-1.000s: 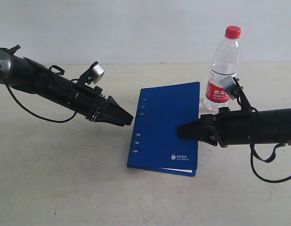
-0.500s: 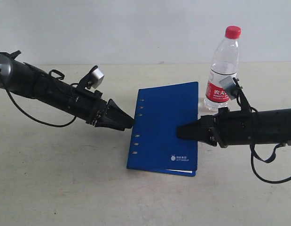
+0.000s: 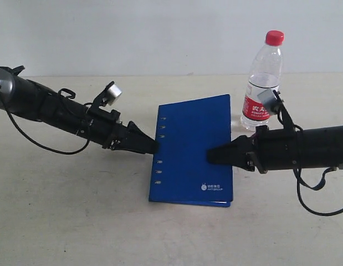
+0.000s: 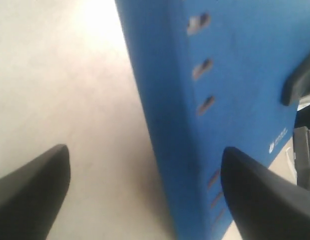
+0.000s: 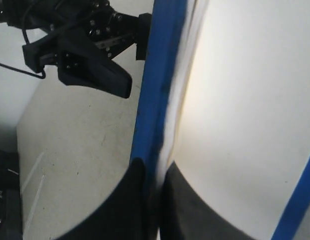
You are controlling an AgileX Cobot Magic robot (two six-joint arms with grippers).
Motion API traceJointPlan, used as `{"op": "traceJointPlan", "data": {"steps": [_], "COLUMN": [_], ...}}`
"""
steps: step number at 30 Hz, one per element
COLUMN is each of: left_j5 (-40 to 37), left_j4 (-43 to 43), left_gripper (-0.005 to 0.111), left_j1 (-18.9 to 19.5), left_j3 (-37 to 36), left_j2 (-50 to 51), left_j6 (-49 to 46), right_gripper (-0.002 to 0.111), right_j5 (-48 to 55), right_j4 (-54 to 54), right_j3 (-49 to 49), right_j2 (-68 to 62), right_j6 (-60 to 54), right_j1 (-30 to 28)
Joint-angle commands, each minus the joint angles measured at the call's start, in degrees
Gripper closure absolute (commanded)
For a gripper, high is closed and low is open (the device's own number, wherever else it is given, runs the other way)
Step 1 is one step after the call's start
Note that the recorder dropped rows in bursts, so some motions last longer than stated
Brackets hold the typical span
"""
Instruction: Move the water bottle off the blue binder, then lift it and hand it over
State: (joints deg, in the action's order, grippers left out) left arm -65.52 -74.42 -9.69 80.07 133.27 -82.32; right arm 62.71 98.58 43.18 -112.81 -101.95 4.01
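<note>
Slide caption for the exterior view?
The right gripper pinches the blue binder, the left gripper open at its holed edge; water bottle beside.

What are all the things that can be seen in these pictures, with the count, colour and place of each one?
water bottle: one, clear with a red cap and a red-and-white label, upright on the table beside the binder's far right corner, not on it.
blue binder: one, deep blue with white page edges, mid-table between the hands.
table: one, pale beige, under everything.
wall: one, pale grey, behind the table.
arms: two, black, entering from the left and right sides.
wrist cameras: two, silver-grey, one on each arm.
left hand: one, black, open at the binder's holed edge.
right hand: one, black, shut on the binder's opposite edge.
</note>
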Motion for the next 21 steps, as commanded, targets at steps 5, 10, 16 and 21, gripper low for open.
{"op": "traceJointPlan", "data": {"steps": [5, 10, 16, 21], "left_j5": [-3.66, -4.44, -4.44, -4.44], "left_j4": [-5.70, -10.12, -12.79, -13.04], "left_gripper": [0.030, 0.030, 0.033, 0.076], "left_j1": [-0.14, -0.14, -2.92, -7.48], "left_j3": [-0.16, -0.16, -0.16, -0.16], "left_j2": [0.09, 0.09, 0.09, 0.09], "left_j6": [-5.55, -7.43, -7.28, -10.45], "right_gripper": [0.108, 0.108, 0.108, 0.108], "right_j5": [7.25, 7.25, 5.03, -1.57], "right_j4": [-0.33, -0.20, -0.20, 0.04], "right_j3": [0.35, 0.35, 0.35, 0.35], "right_j2": [0.16, 0.16, 0.16, 0.16], "right_j6": [-4.58, -4.58, -4.47, -0.76], "right_j1": [-0.01, -0.01, -0.01, -0.01]}}
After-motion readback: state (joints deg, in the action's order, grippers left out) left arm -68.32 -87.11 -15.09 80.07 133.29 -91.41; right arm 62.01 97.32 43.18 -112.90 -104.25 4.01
